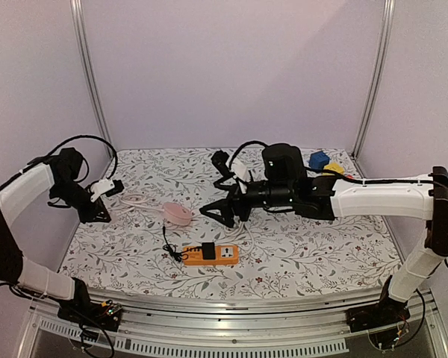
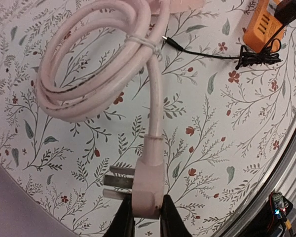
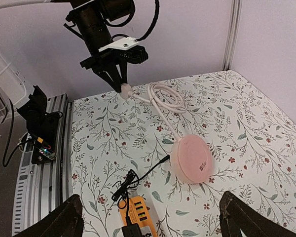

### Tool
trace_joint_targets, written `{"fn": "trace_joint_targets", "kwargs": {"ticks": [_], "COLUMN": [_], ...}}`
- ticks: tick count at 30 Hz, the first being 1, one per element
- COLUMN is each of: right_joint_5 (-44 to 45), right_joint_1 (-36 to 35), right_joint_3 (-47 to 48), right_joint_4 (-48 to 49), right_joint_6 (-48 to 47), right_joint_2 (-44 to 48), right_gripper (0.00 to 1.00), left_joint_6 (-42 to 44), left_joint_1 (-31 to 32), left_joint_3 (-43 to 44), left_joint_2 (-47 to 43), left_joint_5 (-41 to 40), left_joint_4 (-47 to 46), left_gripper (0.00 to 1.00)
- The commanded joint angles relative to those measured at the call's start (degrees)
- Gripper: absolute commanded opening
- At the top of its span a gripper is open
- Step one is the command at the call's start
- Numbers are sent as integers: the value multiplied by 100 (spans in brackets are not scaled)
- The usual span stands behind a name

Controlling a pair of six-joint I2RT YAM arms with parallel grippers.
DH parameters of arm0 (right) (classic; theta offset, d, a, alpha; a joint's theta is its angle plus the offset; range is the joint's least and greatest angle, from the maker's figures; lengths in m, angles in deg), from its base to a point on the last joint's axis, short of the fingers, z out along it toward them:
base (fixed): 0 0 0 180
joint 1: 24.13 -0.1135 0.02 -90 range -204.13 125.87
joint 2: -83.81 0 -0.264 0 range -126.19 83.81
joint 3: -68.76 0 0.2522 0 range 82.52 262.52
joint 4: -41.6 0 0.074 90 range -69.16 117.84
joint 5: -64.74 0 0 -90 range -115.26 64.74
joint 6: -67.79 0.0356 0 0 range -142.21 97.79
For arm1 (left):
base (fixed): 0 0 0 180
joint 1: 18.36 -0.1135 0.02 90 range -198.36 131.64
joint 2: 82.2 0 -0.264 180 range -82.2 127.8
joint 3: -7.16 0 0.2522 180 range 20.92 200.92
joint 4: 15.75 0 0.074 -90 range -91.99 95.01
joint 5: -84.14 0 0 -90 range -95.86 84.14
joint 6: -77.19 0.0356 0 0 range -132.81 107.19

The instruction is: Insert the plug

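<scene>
My left gripper (image 2: 147,213) is shut on the pink plug (image 2: 149,190), its metal prongs pointing left, well above the floral tabletop. The plug's pink cable coil (image 2: 98,64) runs to a round pink device (image 1: 178,213). In the top view the left gripper (image 1: 103,215) is at the table's left side. The orange power strip (image 1: 209,255) lies near the front centre, with a black adapter (image 1: 207,250) plugged in. My right gripper (image 1: 222,216) is wide open and empty, hovering over the pink device (image 3: 190,159) and the strip (image 3: 138,217). The right wrist view shows the left gripper (image 3: 119,74) holding the plug (image 3: 126,90).
A black cable bundle (image 1: 172,253) lies left of the strip. Blue (image 1: 319,159) and yellow (image 1: 334,168) objects sit at the back right. A metal rail (image 1: 231,307) runs along the near edge.
</scene>
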Motion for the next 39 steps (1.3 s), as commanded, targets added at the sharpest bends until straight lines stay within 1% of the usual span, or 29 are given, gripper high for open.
{"fn": "trace_joint_targets", "kwargs": {"ticks": [1,2,4,6,7,11,16,20,22,24,30,35,39], "right_joint_5": [347,424,515,537,559,379,154,221,421,623,1226,1420,1461], "right_joint_1": [-139,-172,-239,-344,-412,-644,-753,-881,-962,-1001,-1130,-1216,-1263], "right_joint_3": [288,386,592,804,905,1281,1590,2030,2245,2440,2696,2916,3047], "right_joint_4": [-65,-53,54,156,245,679,1042,1034,1033,1034,1071,994,703], "right_joint_6": [-739,-888,-1295,-1752,-2129,-2933,-3529,-4464,-4811,-5073,-5573,-5983,-6299], "right_joint_2": [-147,-172,-266,-390,-516,-1025,-1757,-2426,-2632,-2799,-3000,-3258,-3409], "right_gripper": [94,95,95,95,96,97,99,98,92,83,60,49,40], "left_joint_6": [-1004,-1168,-1474,-1663,-1737,-2047,-2106,-2090,-2149,-2211,-2391,-2454,-2443], "left_joint_1": [400,450,761,966,1052,1329,1546,1682,1759,1830,2062,2197,2223], "left_joint_3": [374,447,595,699,753,1057,1436,1492,1469,1477,1484,1550,1595], "left_joint_2": [-273,-299,-335,-351,-342,-303,-228,-173,-147,-114,-17,38,67], "left_joint_5": [484,476,494,641,727,881,1090,1079,1037,1011,1019,996,964], "left_joint_4": [546,597,711,818,865,1057,1465,1615,1633,1674,1746,1740,1740], "left_gripper": [0,0,0,0,0,0,0,0,0,0,0,0,0]}}
